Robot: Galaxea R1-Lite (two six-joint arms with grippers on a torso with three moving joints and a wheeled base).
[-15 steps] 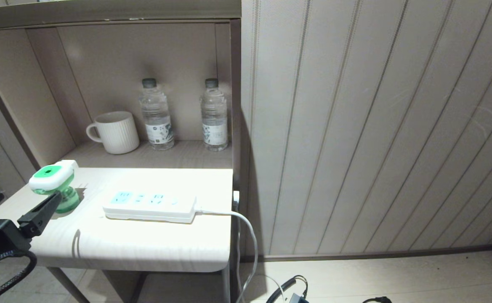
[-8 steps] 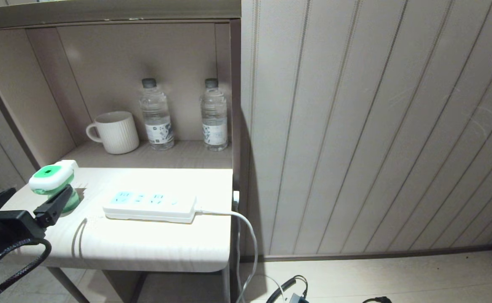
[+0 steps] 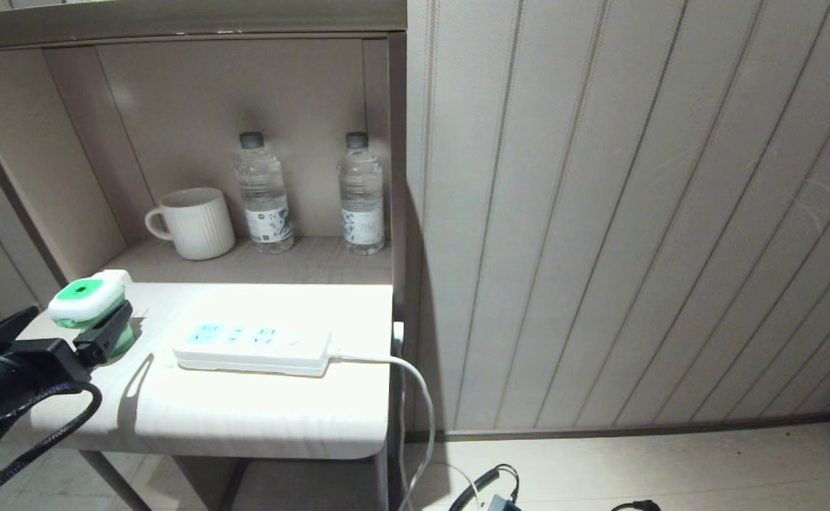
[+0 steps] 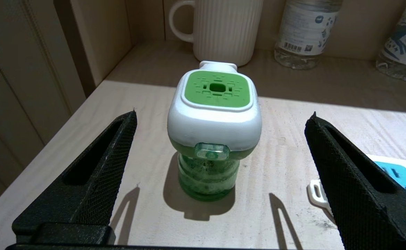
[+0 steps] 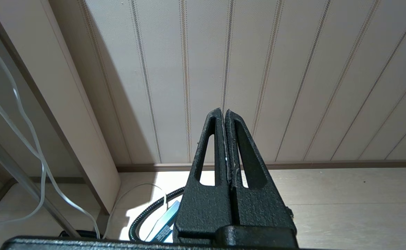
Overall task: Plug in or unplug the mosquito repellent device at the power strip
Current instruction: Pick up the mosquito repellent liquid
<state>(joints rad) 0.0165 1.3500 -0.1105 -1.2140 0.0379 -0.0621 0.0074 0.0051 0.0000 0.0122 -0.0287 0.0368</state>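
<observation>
Since a second ago the left gripper (image 3: 67, 328) has come forward to the mosquito repellent device (image 3: 91, 314), its fingers (image 4: 102, 170) spread wide, one on each side, touching nothing. The device stands upright near the tabletop (image 3: 244, 404) left edge, unplugged, apart from the power strip (image 3: 253, 348): white cap, green square top, translucent green bottle below holding liquid. On the shelf (image 3: 294, 262) behind stand a ribbed mug (image 3: 194, 222) and two capped water bottles (image 3: 264, 193). The right gripper (image 5: 224, 146) is pressed closed, facing the wall.
</observation>
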